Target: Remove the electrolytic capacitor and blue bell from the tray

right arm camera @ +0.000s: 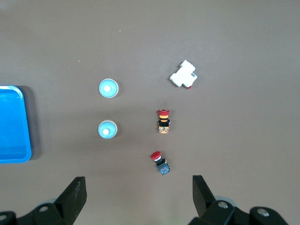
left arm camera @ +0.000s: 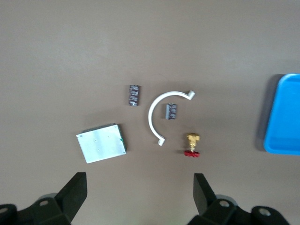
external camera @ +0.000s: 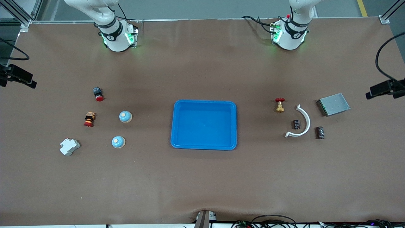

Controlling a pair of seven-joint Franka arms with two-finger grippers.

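Two small black capacitors lie toward the left arm's end of the table: one (external camera: pixel 296 124) (left arm camera: pixel 171 111) inside the curve of a white arc-shaped clip (external camera: pixel 302 122) (left arm camera: pixel 159 115), the other (external camera: pixel 320 132) (left arm camera: pixel 134 95) just outside it. Two light-blue bells (external camera: pixel 125 117) (external camera: pixel 118 142) sit toward the right arm's end, seen also in the right wrist view (right arm camera: pixel 107 130) (right arm camera: pixel 108 88). A blue tray (external camera: pixel 204 124) rests at the table's middle. My left gripper (left arm camera: pixel 139 187) hangs open high over bare table. My right gripper (right arm camera: pixel 138 190) is open too, high above the table with nothing between its fingers. Both hands show in the front view.
A brass valve with a red handle (external camera: pixel 279 104) and a grey metal box (external camera: pixel 333 104) lie near the capacitors. Two red push buttons (external camera: pixel 98 93) (external camera: pixel 89 119) and a white breaker block (external camera: pixel 69 146) lie near the bells. Brown table stretches wide nearer the front camera.
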